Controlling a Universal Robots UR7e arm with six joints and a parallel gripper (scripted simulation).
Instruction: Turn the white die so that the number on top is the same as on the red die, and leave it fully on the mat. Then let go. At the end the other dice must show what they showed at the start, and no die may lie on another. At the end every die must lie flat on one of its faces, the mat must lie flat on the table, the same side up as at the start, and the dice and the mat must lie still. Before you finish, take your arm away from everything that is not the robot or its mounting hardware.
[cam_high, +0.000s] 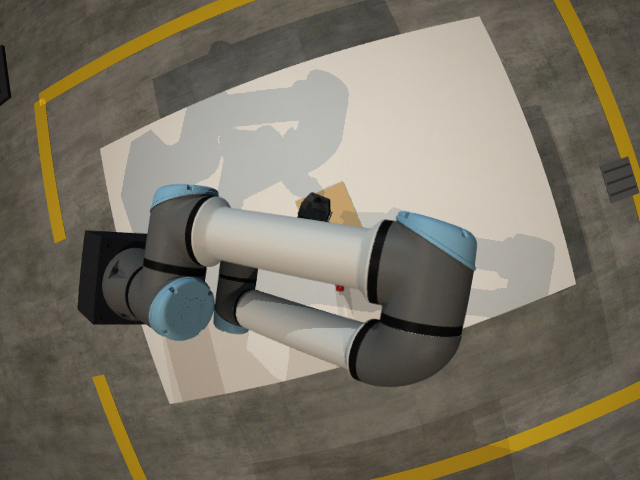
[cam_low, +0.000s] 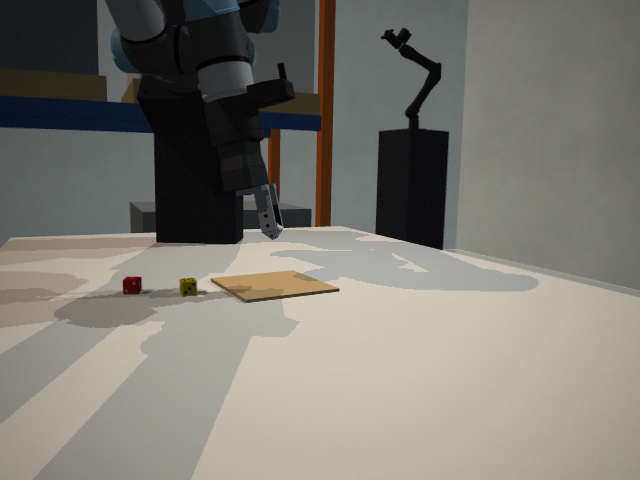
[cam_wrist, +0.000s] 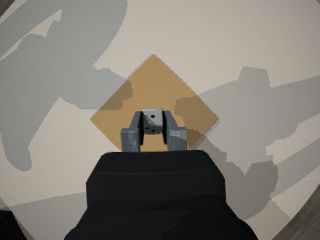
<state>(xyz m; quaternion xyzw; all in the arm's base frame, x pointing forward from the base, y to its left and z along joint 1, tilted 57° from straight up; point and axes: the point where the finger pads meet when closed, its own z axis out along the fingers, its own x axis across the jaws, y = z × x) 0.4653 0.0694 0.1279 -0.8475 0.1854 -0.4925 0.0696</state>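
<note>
White die (cam_wrist: 153, 120) shows one pip on its upper face in the wrist view, more on the shaded face at 6 o'clock. The gripper (cam_high: 329, 215) (cam_low: 272, 235) (cam_wrist: 152, 121) pinches it, raised over the table (cam_high: 439, 129) (cam_low: 413, 361) (cam_wrist: 225, 40). Behind it, the flat mat (cam_high: 341, 198) (cam_low: 273, 284) (cam_wrist: 153, 80) points corners to 12, 3 and 9. In the exterior view, the yellow die (cam_low: 188, 287) sits near the mat at 9 o'clock, the red die (cam_high: 339, 288) (cam_low: 131, 285) farther that way; the arm (cam_high: 279, 237) (cam_low: 224, 77) slants down toward 5.
</note>
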